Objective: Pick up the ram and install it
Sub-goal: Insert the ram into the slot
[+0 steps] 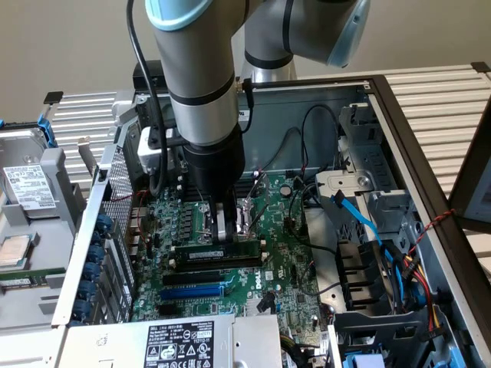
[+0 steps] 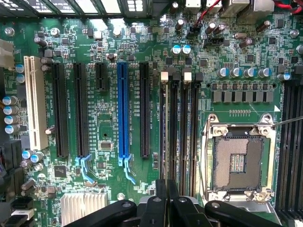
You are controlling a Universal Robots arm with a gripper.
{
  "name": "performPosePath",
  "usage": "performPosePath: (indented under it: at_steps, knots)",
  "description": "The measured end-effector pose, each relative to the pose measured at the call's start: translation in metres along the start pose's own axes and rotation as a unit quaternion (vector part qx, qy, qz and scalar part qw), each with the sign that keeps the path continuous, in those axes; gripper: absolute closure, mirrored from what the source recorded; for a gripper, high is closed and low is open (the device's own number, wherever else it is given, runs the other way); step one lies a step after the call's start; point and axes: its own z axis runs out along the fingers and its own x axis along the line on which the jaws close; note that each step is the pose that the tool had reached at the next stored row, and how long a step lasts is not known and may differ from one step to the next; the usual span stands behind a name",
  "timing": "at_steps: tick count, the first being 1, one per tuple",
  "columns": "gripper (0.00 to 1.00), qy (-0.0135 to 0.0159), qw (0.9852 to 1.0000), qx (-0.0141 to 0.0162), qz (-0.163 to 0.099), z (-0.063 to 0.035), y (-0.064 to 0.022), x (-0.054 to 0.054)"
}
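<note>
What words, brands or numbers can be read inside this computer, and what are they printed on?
"DELL": on the black sticker of the metal box at the front.
Rest of that sticker: too small to read.
White print on the green board beside the slots: too small to read.
Drive label at the exterior view's left: blurred.
Small sticker on the ram: unreadable.

The arm (image 1: 201,84) reaches straight down, its wrist upright. The hand (image 1: 228,232) points downward, its fingers (image 2: 161,201) pressed close together.
</note>
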Motion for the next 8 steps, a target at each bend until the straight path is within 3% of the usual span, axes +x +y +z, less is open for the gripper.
performPosePath:
  at_steps: [8]
  knots:
    - [0.88, -0.0001, 1.0000, 0.0023, 0.000, 0.0008, 0.0021, 0.0001]
